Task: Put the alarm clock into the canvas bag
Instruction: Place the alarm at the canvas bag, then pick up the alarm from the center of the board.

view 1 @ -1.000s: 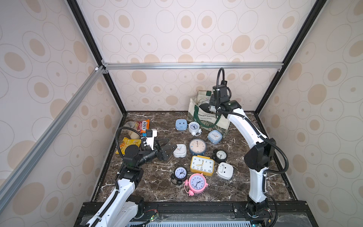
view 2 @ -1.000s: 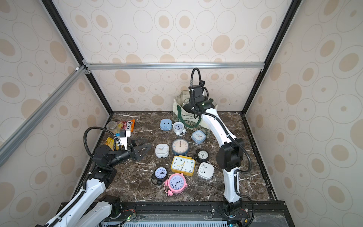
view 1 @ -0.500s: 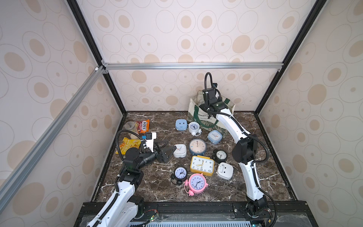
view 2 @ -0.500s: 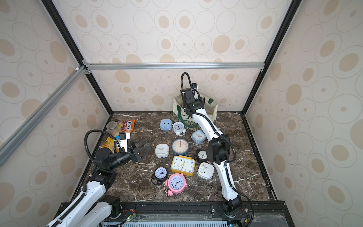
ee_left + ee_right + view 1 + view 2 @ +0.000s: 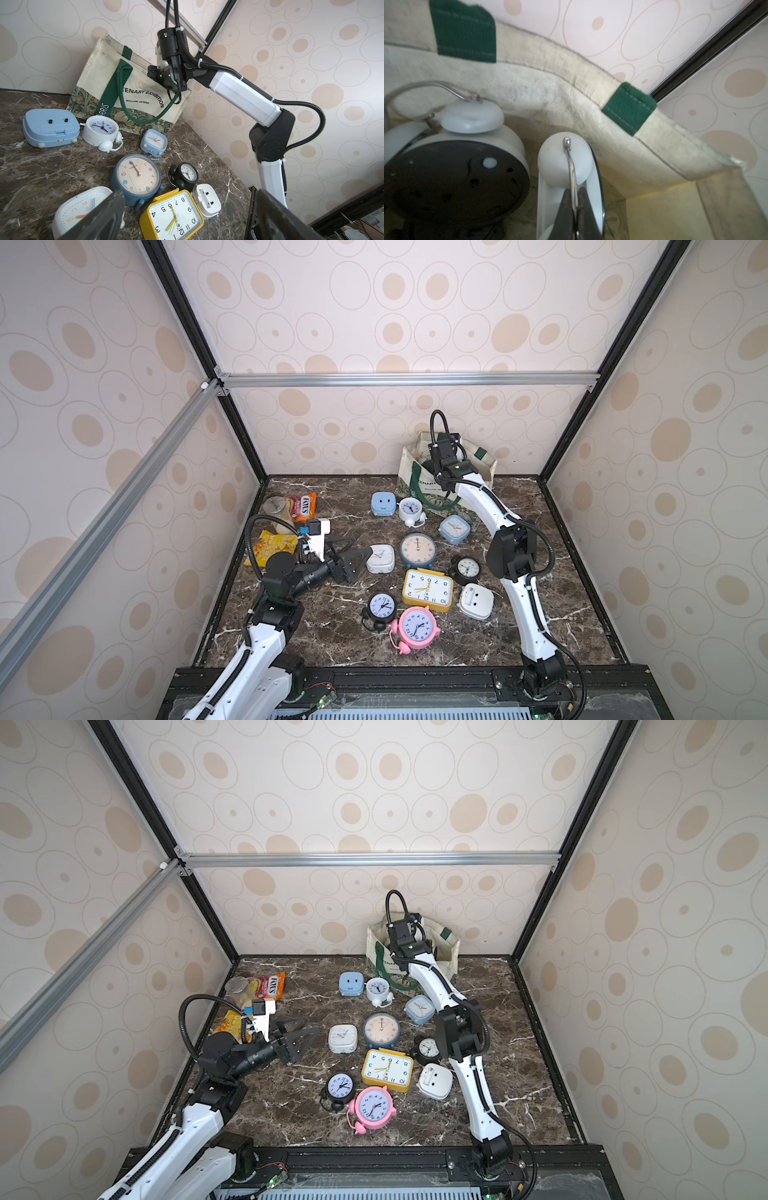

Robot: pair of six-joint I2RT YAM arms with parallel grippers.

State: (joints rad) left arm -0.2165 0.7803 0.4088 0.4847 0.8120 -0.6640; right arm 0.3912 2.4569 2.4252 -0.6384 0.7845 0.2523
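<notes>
Nearest me, on the marble table (image 5: 324, 614), a pink twin-bell clock (image 5: 415, 624) and a yellow rectangular clock (image 5: 428, 589) lay face up among the other spare clocks. A little farther back on the left, the left gripper (image 5: 361, 546) hovered well above the stone with its jaws spread wide and nothing between them, pointing toward that cluster.

At the far side, against the back wall, stood the canvas bag (image 5: 99, 66), and the right arm reached down into its open mouth. In the right wrist view the right gripper (image 5: 573, 199) had its jaws pressed together on the thin wire handle (image 5: 570, 162) of a white twin-bell alarm clock (image 5: 562, 160). That clock hung inside the bag, below the rim and just beside a second clock with a black back (image 5: 452, 178) already in there. I could not tell whether it was touching the bag's floor.

The clock looked like a rigid plastic shell with a clear front, probably light but not something to drop hard. The handle seemed a fair place to pinch, though smooth wire that narrow could let the body swing or slip. The bag was soft, its cream wall sagging inward, so I judged it would give rather than guide the clock.
</notes>
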